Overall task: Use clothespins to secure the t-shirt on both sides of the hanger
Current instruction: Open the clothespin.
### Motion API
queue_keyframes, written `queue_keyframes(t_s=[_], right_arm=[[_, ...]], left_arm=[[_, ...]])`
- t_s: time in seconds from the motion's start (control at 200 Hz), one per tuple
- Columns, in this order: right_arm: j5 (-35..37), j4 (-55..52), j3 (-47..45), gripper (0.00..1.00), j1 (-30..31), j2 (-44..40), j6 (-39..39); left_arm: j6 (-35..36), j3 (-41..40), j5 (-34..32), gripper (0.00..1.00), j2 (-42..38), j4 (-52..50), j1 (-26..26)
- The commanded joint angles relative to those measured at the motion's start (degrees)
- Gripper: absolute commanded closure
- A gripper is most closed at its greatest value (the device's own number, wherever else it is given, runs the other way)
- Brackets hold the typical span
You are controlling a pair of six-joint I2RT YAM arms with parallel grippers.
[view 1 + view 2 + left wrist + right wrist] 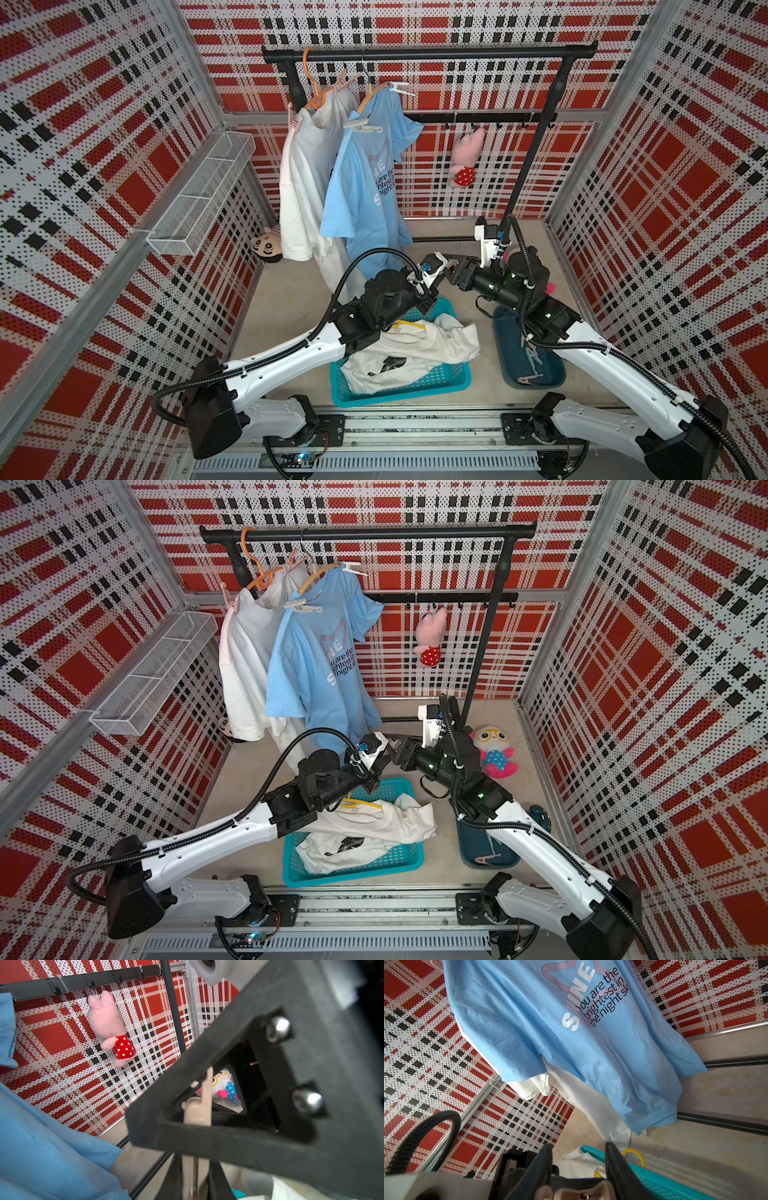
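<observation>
A beige clothespin point(197, 1109) is held between my two grippers above the basket. My left gripper point(440, 273) is shut on one end of it. My right gripper point(579, 1147) faces it, fingers pressing on the pin's spread legs point(571, 1191). One right finger point(228, 1142) fills the left wrist view. The blue t-shirt point(365, 183) hangs on a hanger point(370, 97) with white clothespins point(401, 88) at both shoulders. Beside it, a white t-shirt point(303, 187) hangs pegged with pink pins point(294, 122). Loose clothespins point(532, 361) lie in the dark blue tray point(505, 332).
A teal basket point(461, 380) with a crumpled white shirt point(415, 349) sits under the left arm. The black rack bar point(428, 53) spans the back, with a pink plush point(467, 158) on a hook. A plush toy point(494, 750) lies on the floor; a wire shelf point(199, 195) hangs at left.
</observation>
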Motion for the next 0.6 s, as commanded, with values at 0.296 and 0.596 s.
queue_keyframes(t_s=[0.296,0.596], right_arm=[[3.2,0.6,-0.8,0.75,0.0,-0.9,-1.0],[14.2,-4.3,-1.0,0.84,0.0,0.1,-3.2]], left_arm=[[-1.0,-0.5,-0.8,0.57,-0.9,0.8,-0.3],[-2.8,-2.7,-1.3,0.29,-4.9,-1.6,-0.2]])
